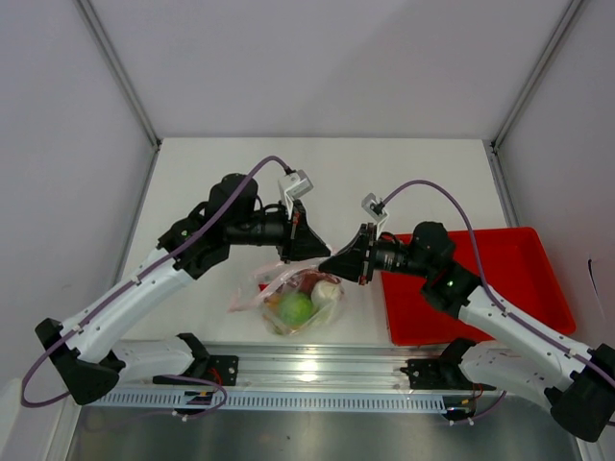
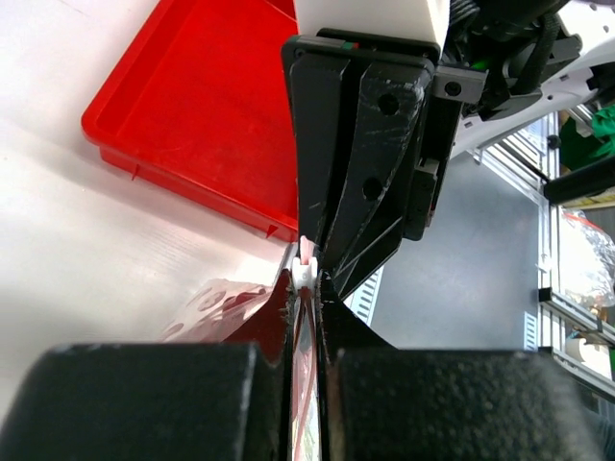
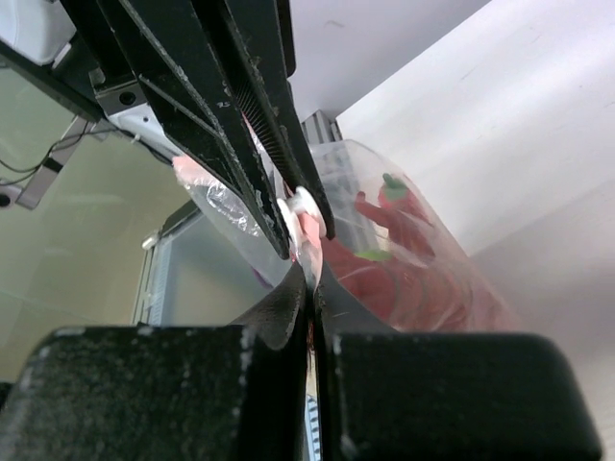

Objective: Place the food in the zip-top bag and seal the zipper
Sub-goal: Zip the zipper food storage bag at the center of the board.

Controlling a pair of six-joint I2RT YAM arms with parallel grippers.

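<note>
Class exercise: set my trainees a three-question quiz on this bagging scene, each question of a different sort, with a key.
1. True or false: the round green fruit lies in the red tray.
2. What is the left hand shut on? A) the zipper B) the tray's rim C) nothing
3. By the robot's own sides, on which side of the zip-top bag does the tray stand?
Key: 1 false, it is inside the bag; 2 A, and the right hand pinches it too; 3 right.
</note>
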